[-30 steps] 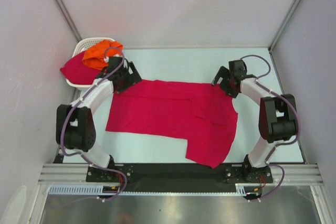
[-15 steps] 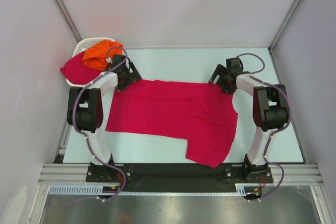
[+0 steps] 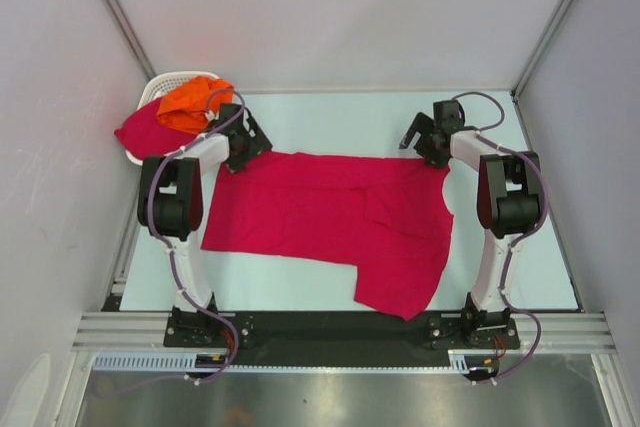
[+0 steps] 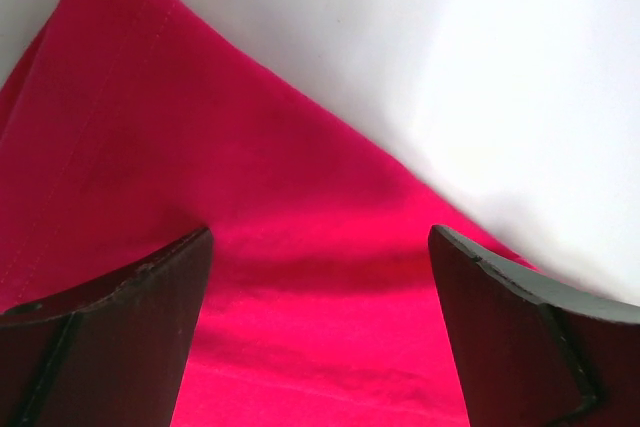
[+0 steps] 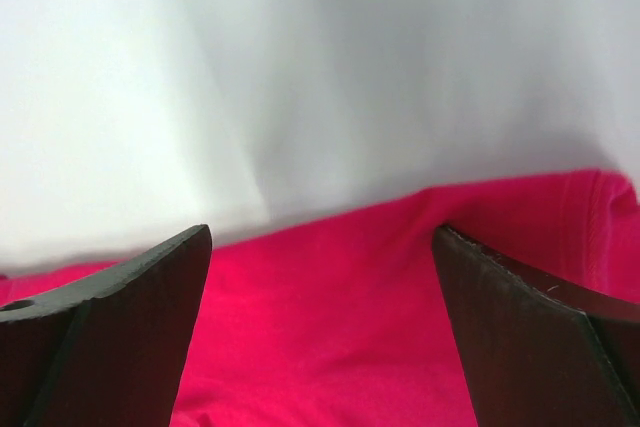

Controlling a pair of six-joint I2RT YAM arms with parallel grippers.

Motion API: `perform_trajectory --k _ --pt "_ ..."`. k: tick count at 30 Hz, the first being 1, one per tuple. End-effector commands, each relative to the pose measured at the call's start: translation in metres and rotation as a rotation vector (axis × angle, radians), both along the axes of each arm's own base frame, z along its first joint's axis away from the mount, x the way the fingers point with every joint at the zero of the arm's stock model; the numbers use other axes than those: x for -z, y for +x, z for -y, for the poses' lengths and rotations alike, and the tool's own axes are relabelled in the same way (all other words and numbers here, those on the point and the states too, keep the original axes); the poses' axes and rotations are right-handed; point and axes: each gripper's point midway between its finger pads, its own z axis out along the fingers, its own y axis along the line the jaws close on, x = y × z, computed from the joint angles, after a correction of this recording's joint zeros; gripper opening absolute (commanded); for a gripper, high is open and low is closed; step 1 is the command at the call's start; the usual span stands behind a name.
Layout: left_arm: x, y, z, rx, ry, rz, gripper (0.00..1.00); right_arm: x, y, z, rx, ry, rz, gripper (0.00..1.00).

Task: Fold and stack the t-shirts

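Off my far left corner sits the white slotted basket (image 3: pixel 160 82), hard against the side wall. An orange t-shirt (image 3: pixel 190 102) is heaped on top of it and a bunched crimson t-shirt (image 3: pixel 145 132) spills over its near side. The left arm (image 3: pixel 180 192) reaches out just beside that heap, and its cable loops close to the orange cloth. The rest of the pale table (image 3: pixel 330 117) beyond the cloth carries nothing that blocks either arm, and the right arm (image 3: pixel 505 197) has only the right wall next to it.

The spread crimson t-shirt (image 3: pixel 330 217) lies flat across the middle of the table. Its long side runs left to right, and one lobe trails toward the near right, close to the black strip by the bases.

My left jaws stand apart over its far left corner. In the left wrist view, crimson cloth fills the gap between the two dark fingers (image 4: pixel 110 347), with its edge slanting away ahead.

My right jaws are also apart, over the far right corner. There the cloth's far edge runs across between the fingers (image 5: pixel 100 337), with bare table beyond it.

I cannot tell whether either pair touches the fabric.
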Motion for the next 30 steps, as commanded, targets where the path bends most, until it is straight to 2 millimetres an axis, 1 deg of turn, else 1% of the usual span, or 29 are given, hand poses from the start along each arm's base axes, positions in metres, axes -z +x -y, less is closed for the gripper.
perform_trajectory --k 1,3,4,6,7,8,10,13,14,15,16,17,18,19,20,21,22,23,24,25,26,27,28,29,30 --pt "0.008 0.008 0.003 -0.052 -0.048 -0.007 0.96 0.027 0.006 0.017 0.000 -0.058 -0.070 1.00" --pt "0.010 0.009 0.004 -0.079 -0.067 -0.012 0.95 0.022 0.016 0.017 -0.002 -0.057 -0.055 1.00" --pt "0.011 0.009 0.005 -0.087 -0.074 -0.014 0.95 0.028 0.017 0.016 -0.007 -0.054 -0.065 1.00" --pt "0.011 0.011 0.006 -0.125 -0.098 -0.013 0.95 0.030 0.021 0.016 -0.006 -0.053 -0.064 1.00" --pt "0.011 0.012 0.008 -0.134 -0.107 -0.014 0.95 0.027 0.026 0.014 -0.006 -0.051 -0.058 1.00" --pt "0.012 0.013 0.009 -0.142 -0.115 -0.013 0.95 0.034 0.027 0.015 -0.007 -0.057 -0.071 1.00" --pt "0.008 0.019 0.013 -0.163 -0.120 0.000 0.95 0.030 0.034 0.015 -0.008 -0.062 -0.065 1.00" --pt "0.006 0.027 0.018 -0.193 -0.131 0.011 0.95 0.035 0.040 0.017 -0.024 -0.089 -0.059 1.00" --pt "0.006 0.029 0.019 -0.209 -0.141 0.010 0.95 0.028 0.049 0.018 -0.020 -0.094 -0.036 1.00" --pt "0.009 0.032 0.020 -0.214 -0.147 0.008 0.95 0.034 0.050 0.021 -0.019 -0.101 -0.054 1.00" --pt "0.011 0.035 0.022 -0.215 -0.153 0.005 0.95 0.033 0.053 0.021 -0.022 -0.102 -0.051 1.00" --pt "0.011 0.038 0.025 -0.207 -0.163 0.007 0.95 0.026 0.063 0.022 -0.025 -0.104 -0.029 1.00" --pt "0.012 0.046 0.025 -0.204 -0.160 0.012 0.95 0.033 0.063 0.023 -0.024 -0.108 -0.045 1.00" --pt "0.015 0.047 0.025 -0.203 -0.156 -0.001 0.95 0.032 0.067 0.024 -0.026 -0.112 -0.037 1.00" --pt "0.008 0.055 0.024 -0.204 -0.151 0.017 0.95 0.026 0.076 0.026 -0.026 -0.118 -0.017 1.00" --pt "0.012 0.057 0.023 -0.209 -0.141 0.010 0.95 0.031 0.077 0.029 -0.023 -0.122 -0.025 1.00" --pt "0.013 0.059 0.023 -0.211 -0.141 0.011 0.95 0.033 0.079 0.029 -0.024 -0.121 -0.027 1.00" --pt "0.009 0.065 0.022 -0.221 -0.138 0.023 0.95 0.030 0.083 0.030 -0.020 -0.122 -0.020 1.00" --pt "0.010 0.066 0.021 -0.227 -0.134 0.022 0.95 0.032 0.088 0.033 -0.015 -0.119 -0.019 1.00" --pt "0.016 0.066 0.019 -0.233 -0.128 0.008 0.95 0.030 0.091 0.033 -0.016 -0.122 -0.012 1.00" --pt "0.010 0.073 0.019 -0.237 -0.127 0.023 0.95 0.031 0.093 0.034 -0.012 -0.122 -0.014 1.00" --pt "0.011 0.075 0.020 -0.236 -0.125 0.020 0.95 0.029 0.096 0.036 -0.011 -0.124 -0.006 1.00" --pt "0.021 0.074 0.018 -0.240 -0.115 -0.009 0.95 0.033 0.097 0.035 -0.010 -0.123 -0.011 1.00" --pt "0.016 0.081 0.019 -0.233 -0.114 0.009 0.95 0.034 0.097 0.037 -0.006 -0.124 -0.011 1.00" --pt "0.016 0.084 0.018 -0.232 -0.111 0.011 0.95 0.033 0.100 0.041 0.000 -0.126 -0.005 1.00"
